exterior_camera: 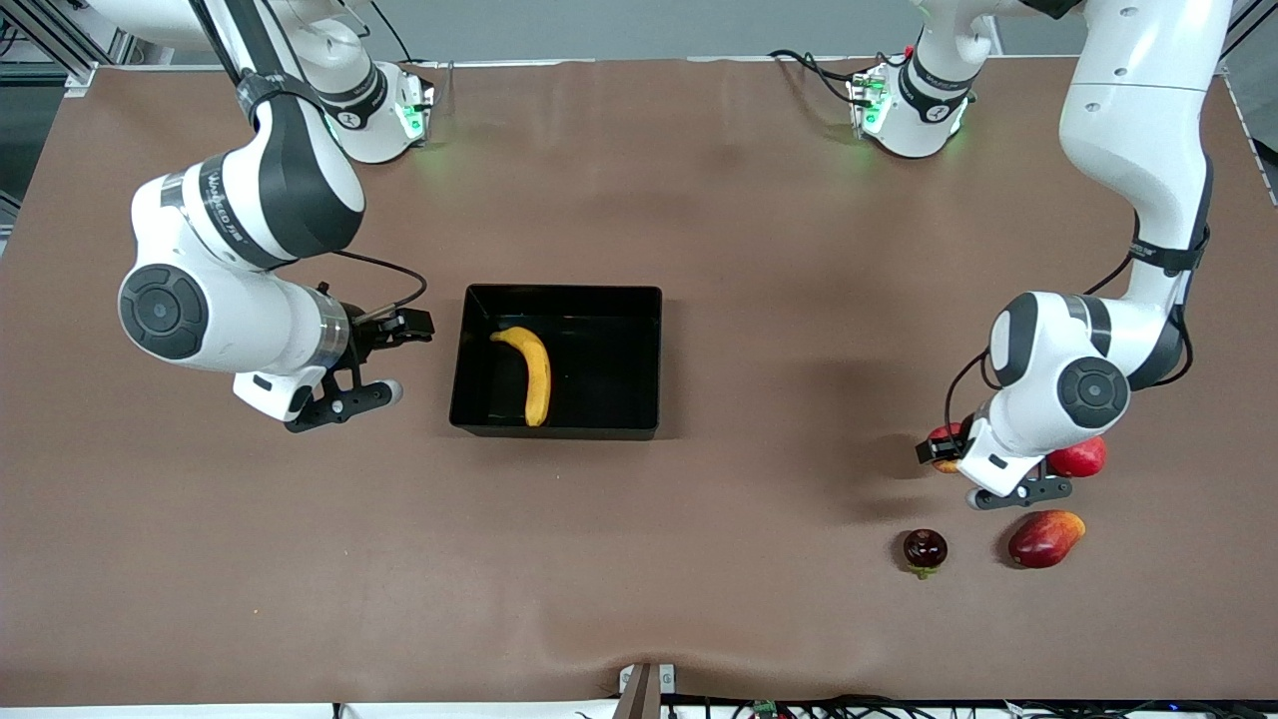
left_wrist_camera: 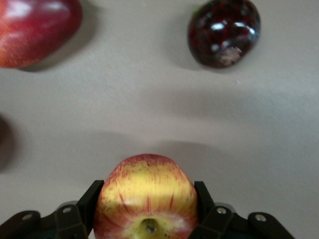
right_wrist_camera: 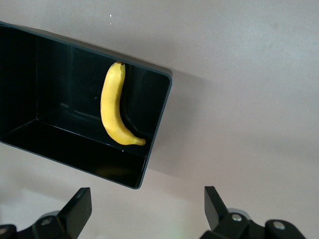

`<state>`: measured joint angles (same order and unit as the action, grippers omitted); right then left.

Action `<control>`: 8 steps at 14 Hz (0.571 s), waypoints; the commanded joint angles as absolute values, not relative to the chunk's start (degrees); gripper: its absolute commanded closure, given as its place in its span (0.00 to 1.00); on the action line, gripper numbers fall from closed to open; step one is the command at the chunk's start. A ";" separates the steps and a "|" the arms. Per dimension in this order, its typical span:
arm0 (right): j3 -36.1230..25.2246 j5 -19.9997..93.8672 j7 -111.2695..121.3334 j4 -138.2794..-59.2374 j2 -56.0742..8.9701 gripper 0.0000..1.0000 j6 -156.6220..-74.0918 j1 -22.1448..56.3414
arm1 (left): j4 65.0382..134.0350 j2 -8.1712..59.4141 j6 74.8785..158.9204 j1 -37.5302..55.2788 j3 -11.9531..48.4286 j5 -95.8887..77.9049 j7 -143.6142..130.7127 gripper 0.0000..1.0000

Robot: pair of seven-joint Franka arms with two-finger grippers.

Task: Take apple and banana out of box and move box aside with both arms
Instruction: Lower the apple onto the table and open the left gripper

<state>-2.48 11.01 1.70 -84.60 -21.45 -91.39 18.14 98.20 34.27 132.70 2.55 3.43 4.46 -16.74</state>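
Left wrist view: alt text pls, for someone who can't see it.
The left gripper has its two black fingers closed on the sides of a red-and-yellow streaked apple, over the brown table. On the table lie a glossy dark-red round fruit and part of a larger red fruit, both apart from the gripper.

The worktop (exterior_camera: 639, 559) was a uniform matt brown. The box (exterior_camera: 639, 330) was glossy black inside and out, with pale reflections on its floor. The banana (exterior_camera: 533, 371) was plain yellow, darker at its stem tip. The apple (left_wrist_camera: 145, 196) was yellow streaked with fine red lines, redder toward its upper shoulder. The mango (exterior_camera: 1044, 537) was dark red shading to yellow at one end. The pomegranate (exterior_camera: 1078, 457) was plain red. A small round fruit (exterior_camera: 925, 548) was very dark red, almost black, with bright glints. Both arms were white with black joints; the left hand (left_wrist_camera: 147, 219) and the right hand (right_wrist_camera: 144, 204) had black fingers.
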 commanded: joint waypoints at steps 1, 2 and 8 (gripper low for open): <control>-2.72 11.60 1.14 -84.73 -21.09 0.00 -91.23 18.28 | 98.61 35.68 136.75 1.06 3.61 4.83 -14.69 0.96; -2.81 11.51 1.06 -84.73 -21.09 0.00 -91.14 18.02 | 98.53 36.03 137.63 0.45 3.52 5.18 -13.63 0.96; -2.90 11.69 1.14 -84.73 -20.92 0.00 -90.79 17.75 | 97.74 38.58 140.89 -2.55 3.52 5.19 -9.68 0.86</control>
<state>-2.98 11.01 1.70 -84.60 -21.45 -91.31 18.01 98.27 38.02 139.79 -1.86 3.34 4.50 -10.93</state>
